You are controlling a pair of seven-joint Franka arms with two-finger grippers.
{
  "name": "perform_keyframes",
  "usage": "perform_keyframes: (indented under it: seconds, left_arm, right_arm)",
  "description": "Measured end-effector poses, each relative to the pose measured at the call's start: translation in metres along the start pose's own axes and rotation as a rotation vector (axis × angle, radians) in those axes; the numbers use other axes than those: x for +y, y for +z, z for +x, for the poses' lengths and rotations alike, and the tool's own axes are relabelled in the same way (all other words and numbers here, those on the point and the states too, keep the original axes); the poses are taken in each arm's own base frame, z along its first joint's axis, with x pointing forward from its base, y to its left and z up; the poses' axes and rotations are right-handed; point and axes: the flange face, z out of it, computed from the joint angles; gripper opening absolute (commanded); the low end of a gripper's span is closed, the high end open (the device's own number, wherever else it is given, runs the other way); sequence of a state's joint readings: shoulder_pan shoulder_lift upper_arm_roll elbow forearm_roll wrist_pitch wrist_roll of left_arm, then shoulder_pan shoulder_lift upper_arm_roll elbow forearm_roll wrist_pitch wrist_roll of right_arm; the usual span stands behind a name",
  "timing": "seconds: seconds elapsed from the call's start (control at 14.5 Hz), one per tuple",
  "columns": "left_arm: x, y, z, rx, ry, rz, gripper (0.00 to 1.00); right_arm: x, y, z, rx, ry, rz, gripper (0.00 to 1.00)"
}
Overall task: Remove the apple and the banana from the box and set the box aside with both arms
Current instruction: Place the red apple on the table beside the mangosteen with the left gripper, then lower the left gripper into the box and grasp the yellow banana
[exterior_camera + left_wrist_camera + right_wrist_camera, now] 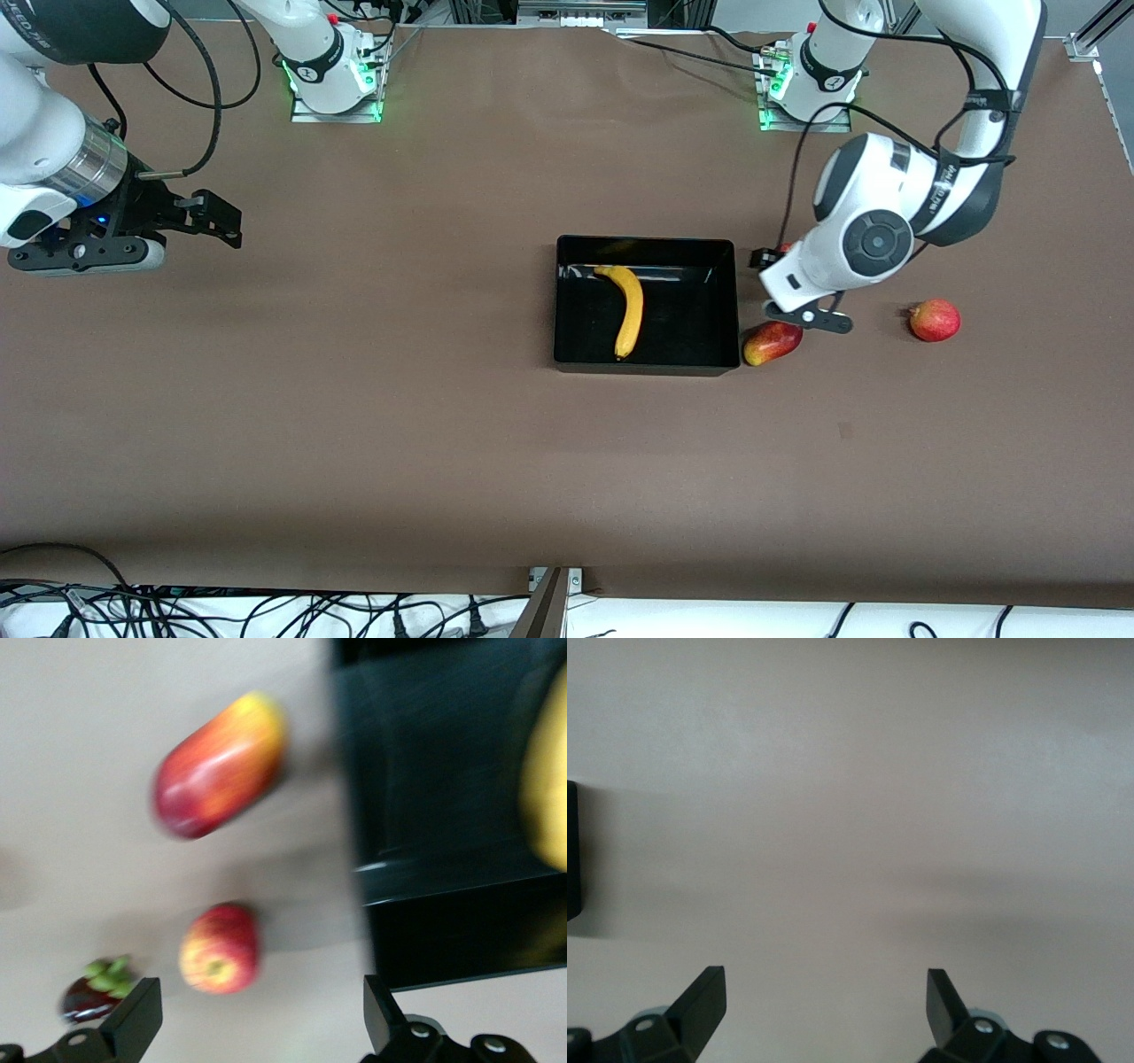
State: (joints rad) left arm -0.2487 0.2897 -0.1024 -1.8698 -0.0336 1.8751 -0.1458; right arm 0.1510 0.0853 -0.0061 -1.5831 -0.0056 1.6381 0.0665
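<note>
Banana (pixel 628 310) is in the box (pixel 646 365), lying lengthwise on its floor. Apple (pixel 935 320) sits on the table (pixel 354 425) toward my left arm's end, a short way from the box. Mango (pixel 772 342) lies just beside the box wall. My left gripper (pixel 257 1014) hovers over the table beside the box, above the apple, fingers apart, empty. My right gripper (pixel 826 1003) waits over bare table at its own end, fingers apart, empty.
</note>
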Motion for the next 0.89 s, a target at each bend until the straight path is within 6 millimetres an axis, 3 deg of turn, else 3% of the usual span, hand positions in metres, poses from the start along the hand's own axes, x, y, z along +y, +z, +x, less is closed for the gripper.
perform_keyframes:
  seconds: [0.14, 0.28, 0.48, 0.62, 0.89]
  left_arm:
    - [0.051, -0.018, 0.014, 0.041, 0.002, -0.052, 1.00]
    - [0.113, -0.019, 0.032, 0.060, -0.030, -0.071, 1.00]
    - [0.191, 0.032, 0.055, 0.082, -0.159, -0.083, 1.00]
    - [0.213, 0.077, 0.069, 0.110, -0.233, -0.104, 1.00]
    - [0.210, 0.131, 0.080, 0.062, -0.273, -0.081, 1.00]
  right_arm:
    - [0.000, 0.000, 0.000, 0.000, 0.000, 0.000, 1.00]
    - [0.000, 0.000, 0.000, 0.000, 0.000, 0.000, 1.00]
    - [0.000, 0.000, 0.000, 0.000, 0.000, 0.000, 1.00]
    - [0.000, 0.000, 0.000, 0.000, 0.000, 0.000, 1.00]
    - [0.000, 0.000, 0.000, -0.001, 0.001, 0.000, 1.00]
